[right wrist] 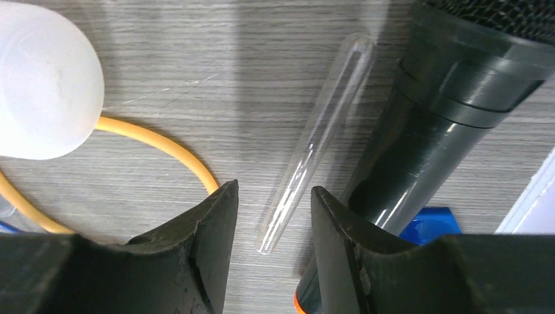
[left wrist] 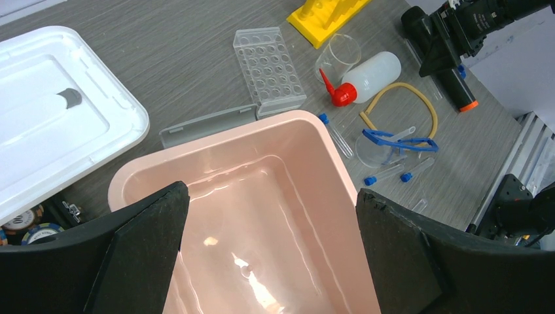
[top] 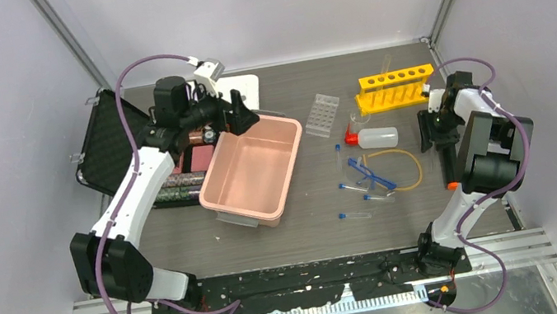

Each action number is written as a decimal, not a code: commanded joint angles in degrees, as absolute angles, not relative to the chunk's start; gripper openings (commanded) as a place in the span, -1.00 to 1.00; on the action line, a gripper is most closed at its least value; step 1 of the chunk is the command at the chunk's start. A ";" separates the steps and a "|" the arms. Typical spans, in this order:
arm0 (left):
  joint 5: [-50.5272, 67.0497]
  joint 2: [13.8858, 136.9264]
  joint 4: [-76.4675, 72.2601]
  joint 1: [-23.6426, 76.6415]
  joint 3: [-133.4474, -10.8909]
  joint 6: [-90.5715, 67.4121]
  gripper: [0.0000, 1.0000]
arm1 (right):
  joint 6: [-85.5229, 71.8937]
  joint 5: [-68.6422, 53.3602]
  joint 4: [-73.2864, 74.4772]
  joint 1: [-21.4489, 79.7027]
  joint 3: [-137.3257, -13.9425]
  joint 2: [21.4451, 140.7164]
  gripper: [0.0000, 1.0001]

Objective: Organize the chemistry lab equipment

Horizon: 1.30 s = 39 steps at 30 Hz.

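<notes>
Bright, even light from overhead leaves only soft shadows on the grey worktop (top: 327, 225). In the left wrist view, white glare streaks the glossy pink tub (left wrist: 288, 196), and the white lid (left wrist: 59, 124) looks nearly washed out. In the right wrist view the squeeze bottle (right wrist: 46, 91) is blown out and soft, the glass tube (right wrist: 321, 137) carries thin highlights, and the right gripper (right wrist: 273, 203) is near-black.

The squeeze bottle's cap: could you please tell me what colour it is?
The squeeze bottle's cap is red, seen best in the left wrist view.
</notes>
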<state>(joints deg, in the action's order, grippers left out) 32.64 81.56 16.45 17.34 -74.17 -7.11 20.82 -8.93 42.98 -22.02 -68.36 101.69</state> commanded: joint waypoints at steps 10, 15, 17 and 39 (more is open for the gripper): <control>33.84 82.34 13.20 17.05 -76.81 -8.55 0.99 | 17.66 -1.20 37.85 -21.19 -67.96 102.26 -0.17; 33.82 82.18 13.65 17.05 -76.71 -8.16 0.99 | 16.99 -4.84 38.68 -21.11 -68.53 104.75 -0.27; 33.84 82.18 13.67 17.05 -76.64 -8.17 0.99 | 16.71 -6.88 39.23 -20.99 -68.66 105.33 -0.30; 46.95 77.11 37.83 23.85 -85.86 63.74 0.99 | 20.81 -47.13 62.87 -9.50 -92.84 86.50 -0.90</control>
<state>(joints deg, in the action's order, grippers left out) 43.46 81.52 26.81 18.79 -83.68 28.97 22.52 -32.34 56.05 -17.61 -87.55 89.89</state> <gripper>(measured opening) 0.995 0.189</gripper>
